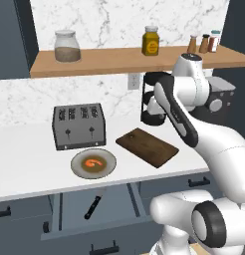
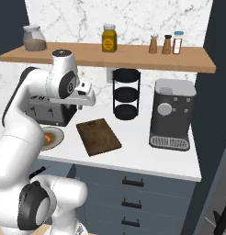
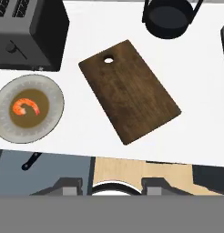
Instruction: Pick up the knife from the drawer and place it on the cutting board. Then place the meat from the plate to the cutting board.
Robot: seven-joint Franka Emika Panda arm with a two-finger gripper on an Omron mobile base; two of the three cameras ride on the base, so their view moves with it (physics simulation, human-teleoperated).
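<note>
From where I sit, nothing of the task is done. Going left to right: the plate (image 1: pixel 93 163) sits on the counter in front of the toaster (image 1: pixel 78 125), with the meat (image 1: pixel 93 162) on its centre. Below the counter edge the drawer (image 1: pixel 69 209) stands pulled out, and the knife (image 1: pixel 93 206) lies inside it, handle toward me. To the right of the plate, the board (image 1: pixel 147 146) is bare. So both transfers are left, knife first, I judge.

My gripper (image 3: pixel 111 187) hangs high above the counter, looking straight down over the board. In the hand view the knife handle (image 3: pixel 31 161) shows at lower left, well apart from the fingertips (image 3: pixel 68 186), down and to the left. The fingertips barely show, so I cannot tell how far apart they stand; I see nothing between them.
</note>
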